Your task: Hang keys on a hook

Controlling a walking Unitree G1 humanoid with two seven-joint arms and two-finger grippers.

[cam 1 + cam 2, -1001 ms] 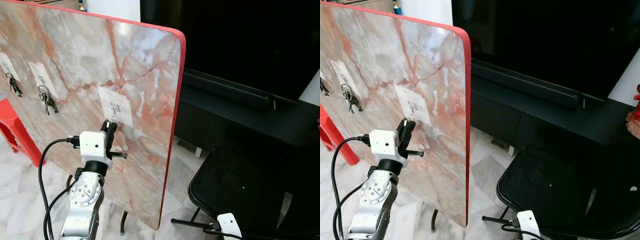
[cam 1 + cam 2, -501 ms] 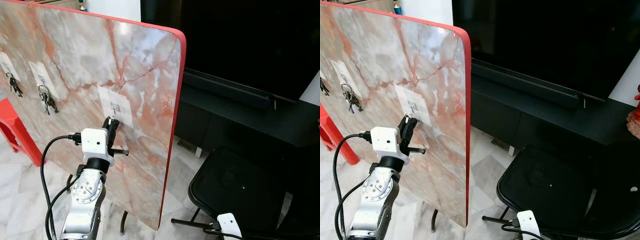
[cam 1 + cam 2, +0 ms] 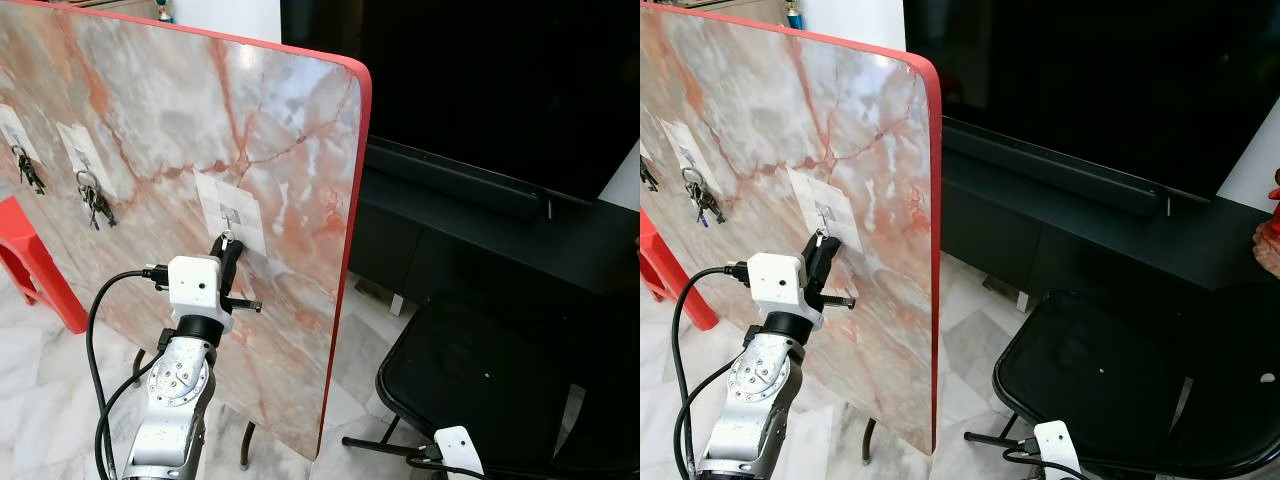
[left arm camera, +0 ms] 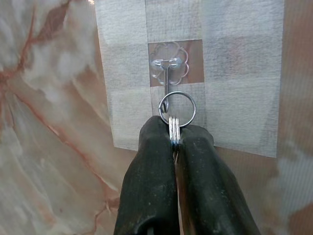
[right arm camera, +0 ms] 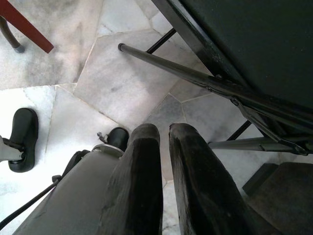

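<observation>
Keys (image 4: 173, 132), pinched between the left gripper's (image 4: 175, 139) closed fingers, hold their ring (image 4: 177, 108) against the hook (image 4: 167, 83); the ring should settle over the hook's tip before release.

We've moved the left gripper (image 3: 227, 247) a bit across the marble board (image 3: 150, 130) toward its red edge since a second ago: the fingertips overlapped the lower part of the white patch (image 3: 231, 211) then, and they still do. The key ring (image 4: 177, 108), pinched between the closed fingers (image 4: 151, 171), has shifted with it and is at the tip of the hook (image 4: 167, 78).
</observation>
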